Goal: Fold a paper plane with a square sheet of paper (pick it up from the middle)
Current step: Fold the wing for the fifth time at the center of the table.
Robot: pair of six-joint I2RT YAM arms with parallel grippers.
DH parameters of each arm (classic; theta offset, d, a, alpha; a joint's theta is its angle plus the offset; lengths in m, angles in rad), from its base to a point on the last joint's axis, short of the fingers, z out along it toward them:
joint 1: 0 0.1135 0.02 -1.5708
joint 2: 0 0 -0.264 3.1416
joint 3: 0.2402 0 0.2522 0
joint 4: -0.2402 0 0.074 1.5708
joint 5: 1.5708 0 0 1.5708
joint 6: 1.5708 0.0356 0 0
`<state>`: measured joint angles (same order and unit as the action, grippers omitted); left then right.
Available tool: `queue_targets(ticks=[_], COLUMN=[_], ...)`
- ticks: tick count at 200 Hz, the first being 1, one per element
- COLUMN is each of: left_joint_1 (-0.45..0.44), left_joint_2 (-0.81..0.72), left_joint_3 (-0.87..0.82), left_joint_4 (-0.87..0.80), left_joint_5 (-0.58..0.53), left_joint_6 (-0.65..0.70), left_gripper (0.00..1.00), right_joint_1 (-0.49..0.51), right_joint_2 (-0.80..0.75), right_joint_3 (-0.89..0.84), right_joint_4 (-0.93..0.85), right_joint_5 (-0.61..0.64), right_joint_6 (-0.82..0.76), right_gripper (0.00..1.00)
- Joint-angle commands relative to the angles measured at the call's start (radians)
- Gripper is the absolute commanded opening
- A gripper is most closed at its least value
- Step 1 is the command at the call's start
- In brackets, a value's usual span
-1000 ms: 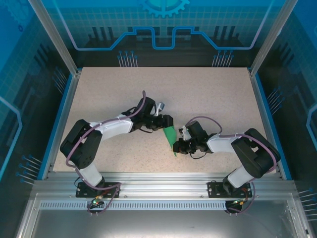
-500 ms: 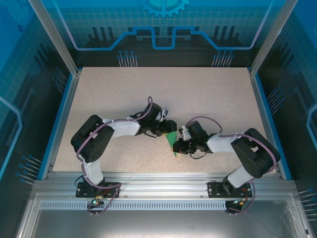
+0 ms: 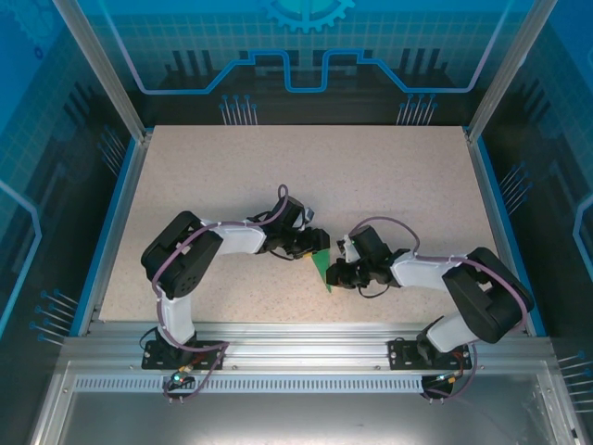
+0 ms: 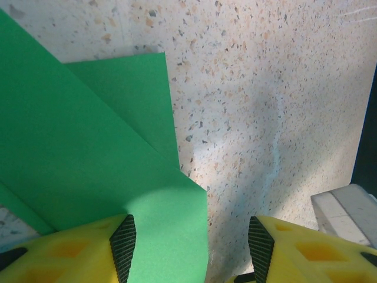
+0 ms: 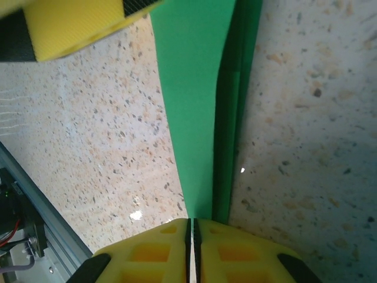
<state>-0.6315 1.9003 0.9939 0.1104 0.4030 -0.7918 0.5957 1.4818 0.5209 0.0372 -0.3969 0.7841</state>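
The square sheet of paper is bright green and partly folded, with a diagonal flap showing in the left wrist view. It sits between the two grippers near the table's front middle. My right gripper is shut on its near end, and the folded paper runs away from the jaws as a narrow strip. My left gripper is open and low over the paper's far end. One pad rests over the green, the other over bare table. Its yellow finger shows at the top of the right wrist view.
The speckled beige table stretches behind and to both sides of the arms. An aluminium rail runs along the near edge. Blue-trimmed walls and posts enclose the sides and back.
My left arm has brought its open gripper down onto the paper's far end. The right gripper has stayed put, holding the paper.
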Motion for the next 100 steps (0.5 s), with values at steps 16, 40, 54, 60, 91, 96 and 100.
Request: queue_targets(ticks=[16,40,54,60,91,96,100], left_joint_1=[-0.007,-0.007,-0.007,-0.008,-0.008,-0.008,-0.008], left_joint_2=[0.017,0.015,0.013,0.013,0.016,0.017,0.018], left_joint_3=[-0.002,0.002,0.002,0.002,0.006,0.008,0.009], left_joint_4=[-0.035,-0.044,-0.048,-0.049,-0.071,-0.076,-0.079], left_joint_5=[-0.029,-0.029,-0.032,-0.032,-0.047,-0.049,-0.049], left_joint_6=[-0.007,-0.005,-0.003,-0.004,-0.007,-0.009,-0.009], left_gripper=[0.58,0.57,0.57,0.57,0.57,0.57,0.57], right_joint_1=[0.009,0.02,0.03,0.033,0.053,0.054,0.057], right_joint_2=[0.04,0.099,0.123,0.128,0.097,0.088,0.08], right_joint_3=[0.063,0.052,0.038,0.026,-0.062,-0.075,-0.084], right_joint_4=[-0.035,0.019,0.014,0.012,0.006,0.002,-0.004], right_joint_5=[0.005,-0.025,-0.023,-0.023,-0.017,-0.017,-0.017], right_joint_6=[-0.012,0.007,0.005,0.006,0.008,0.005,0.003], right_gripper=[0.13,0.14,0.14,0.14,0.14,0.14,0.14])
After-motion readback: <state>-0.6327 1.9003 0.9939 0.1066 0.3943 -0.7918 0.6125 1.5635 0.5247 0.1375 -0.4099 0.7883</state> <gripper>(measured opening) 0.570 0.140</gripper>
